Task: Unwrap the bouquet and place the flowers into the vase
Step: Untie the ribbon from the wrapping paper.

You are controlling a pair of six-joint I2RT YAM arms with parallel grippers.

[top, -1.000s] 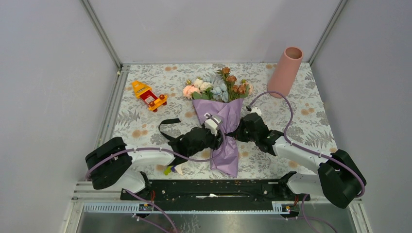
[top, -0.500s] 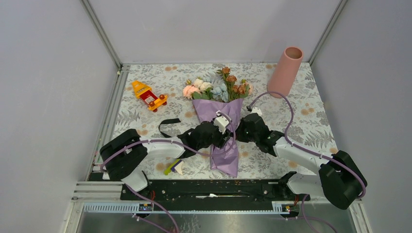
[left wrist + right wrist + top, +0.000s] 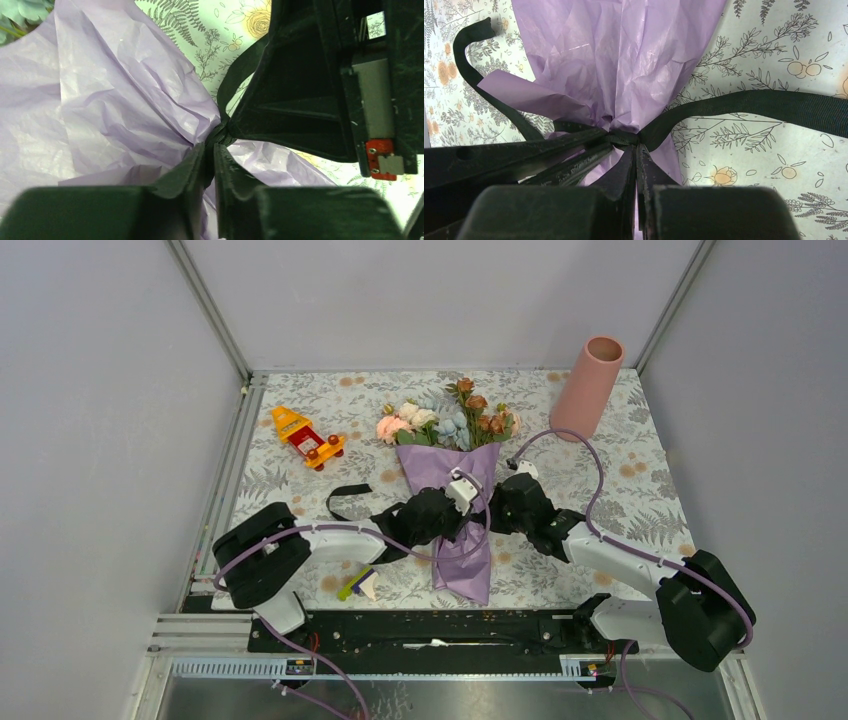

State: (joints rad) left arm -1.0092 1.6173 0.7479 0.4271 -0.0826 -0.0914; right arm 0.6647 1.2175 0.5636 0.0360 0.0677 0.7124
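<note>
Top external view, items I logged: bouquet (image 3: pixel 440 468) lay mid-desk (image 3: pixel 620 490), wrapped in purple paper, flowers (image 3: pixel 445 420) pointing far. Vase (image 3: pixel 590 385) stood upright at the far right corner. Left hand (image 3: pixel 210 162) was pinched nearly closed on the black ribbon (image 3: pixel 749 105) at its knot. Right hand (image 3: pixel 635 160) was clamped tight on the same knot from the right.

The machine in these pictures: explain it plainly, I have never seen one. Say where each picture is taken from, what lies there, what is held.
Two robot arms, each ending in a two-finger gripper. One picture looks down from above; the other two come from wrist cameras. On the flowered cloth lie a bouquet in purple paper and a toy car; a pink vase stands at the back. The left gripper and right gripper pinch the black ribbon at its knot.
</note>
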